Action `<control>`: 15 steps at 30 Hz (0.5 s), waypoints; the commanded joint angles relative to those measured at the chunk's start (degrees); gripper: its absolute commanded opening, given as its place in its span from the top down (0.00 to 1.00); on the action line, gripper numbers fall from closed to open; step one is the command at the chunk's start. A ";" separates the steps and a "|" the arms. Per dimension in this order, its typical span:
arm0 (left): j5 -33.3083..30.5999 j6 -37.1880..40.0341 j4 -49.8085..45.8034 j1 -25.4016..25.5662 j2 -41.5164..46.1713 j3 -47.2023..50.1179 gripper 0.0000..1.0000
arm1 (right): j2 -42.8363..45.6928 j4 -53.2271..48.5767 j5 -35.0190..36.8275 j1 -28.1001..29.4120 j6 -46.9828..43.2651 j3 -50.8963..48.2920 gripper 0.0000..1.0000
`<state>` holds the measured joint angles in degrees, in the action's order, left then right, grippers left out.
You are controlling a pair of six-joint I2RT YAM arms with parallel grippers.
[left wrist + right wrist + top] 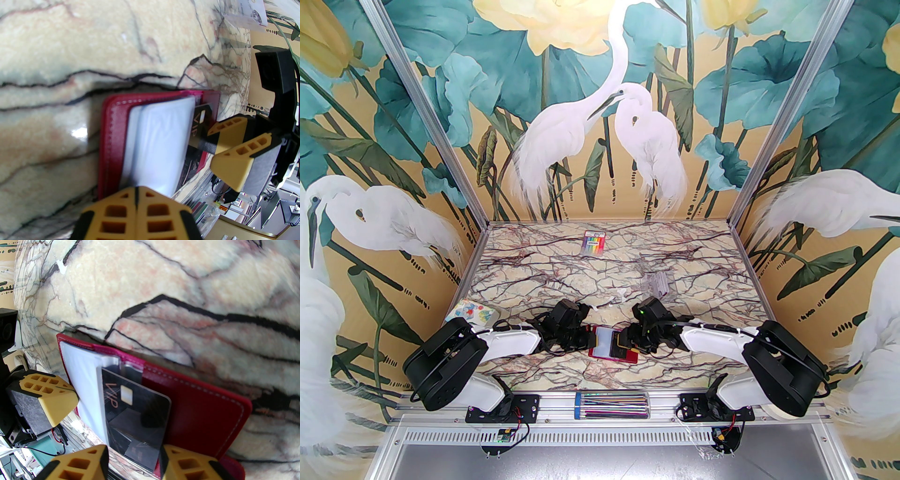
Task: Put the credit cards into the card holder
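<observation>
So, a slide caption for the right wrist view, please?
Black VIP card partly in a clear sleeve of the open red card holder, right gripper straddling it.

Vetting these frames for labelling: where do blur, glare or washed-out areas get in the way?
Top external: sharp, evenly lit. Left wrist: holder soft, its sleeves washed out pale, a glare spot on the table beside it. Right wrist: black card crisp but mirror-like, with reflections across its face; table blurs toward the right edge.

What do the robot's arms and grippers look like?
The left arm and right arm have white shells, bulky black joints and black cables. The left gripper and right gripper carry wedge-shaped yellow fingers with square holes and grey pads. One green light glows on the right arm.
</observation>
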<state>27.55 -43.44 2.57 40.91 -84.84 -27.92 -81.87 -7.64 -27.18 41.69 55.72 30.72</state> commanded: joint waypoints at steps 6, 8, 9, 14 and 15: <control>-2.94 0.86 -3.01 0.40 -1.72 0.76 1.00 | -1.77 -3.53 2.81 1.02 0.17 2.32 0.59; -2.93 0.90 -3.01 0.35 -1.67 0.73 1.00 | -2.06 -3.54 2.78 1.33 0.18 2.69 0.58; -2.93 0.90 -3.01 0.35 -1.73 0.76 1.00 | -2.22 -3.53 2.77 1.40 0.24 2.81 0.58; -2.94 0.90 -2.94 0.40 -1.76 0.77 1.00 | -3.03 -3.37 2.79 1.90 0.23 3.66 0.59; -2.96 0.84 -2.92 0.40 -1.78 0.85 1.00 | -3.25 -3.28 2.78 1.99 0.22 3.86 0.59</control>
<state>27.55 -43.44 2.57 40.91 -84.86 -27.92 -83.81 -10.20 -25.50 43.13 55.72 33.39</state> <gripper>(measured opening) 0.033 0.413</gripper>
